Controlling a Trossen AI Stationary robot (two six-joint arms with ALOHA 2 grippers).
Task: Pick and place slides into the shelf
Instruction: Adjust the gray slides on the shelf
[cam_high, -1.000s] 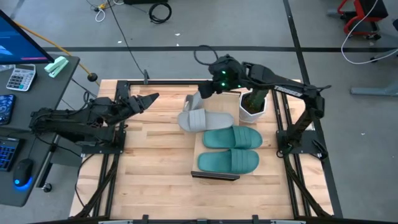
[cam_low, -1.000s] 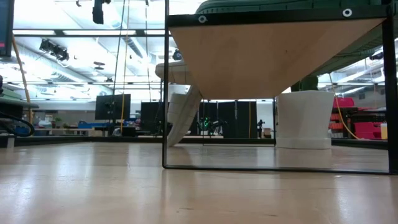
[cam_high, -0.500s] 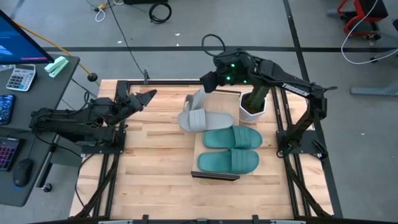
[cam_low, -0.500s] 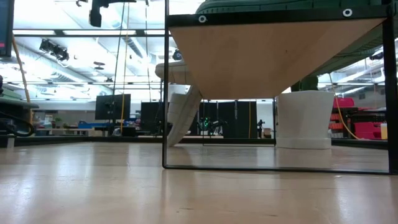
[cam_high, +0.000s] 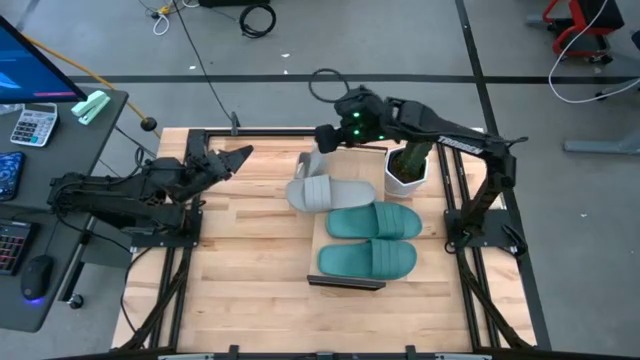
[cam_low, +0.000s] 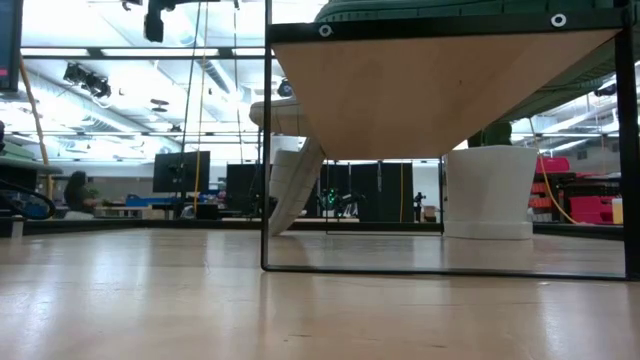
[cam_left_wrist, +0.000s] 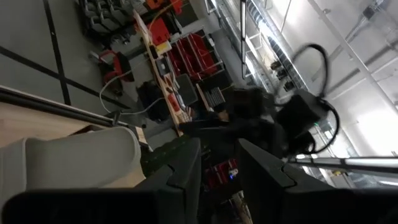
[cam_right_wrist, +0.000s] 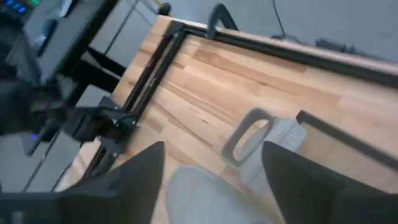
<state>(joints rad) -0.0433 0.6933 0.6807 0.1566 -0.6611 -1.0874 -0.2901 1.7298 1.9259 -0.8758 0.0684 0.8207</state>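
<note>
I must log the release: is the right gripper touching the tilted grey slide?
Apart. The right wrist view shows the right gripper open, with the tilted grey slide lying beyond its fingers, untouched.

A white pot (cam_high: 404, 173) holding a green plant (cam_high: 413, 155) is standing near the far right corner of the slatted wooden table (cam_high: 250, 250). Off the table's left side, a grey desk (cam_high: 60, 140) is carrying a calculator (cam_high: 33, 124), a mint-green stapler-like item (cam_high: 90, 106) and a mouse (cam_high: 36, 276). Cables (cam_high: 256, 17) are lying on the floor beyond.
</note>
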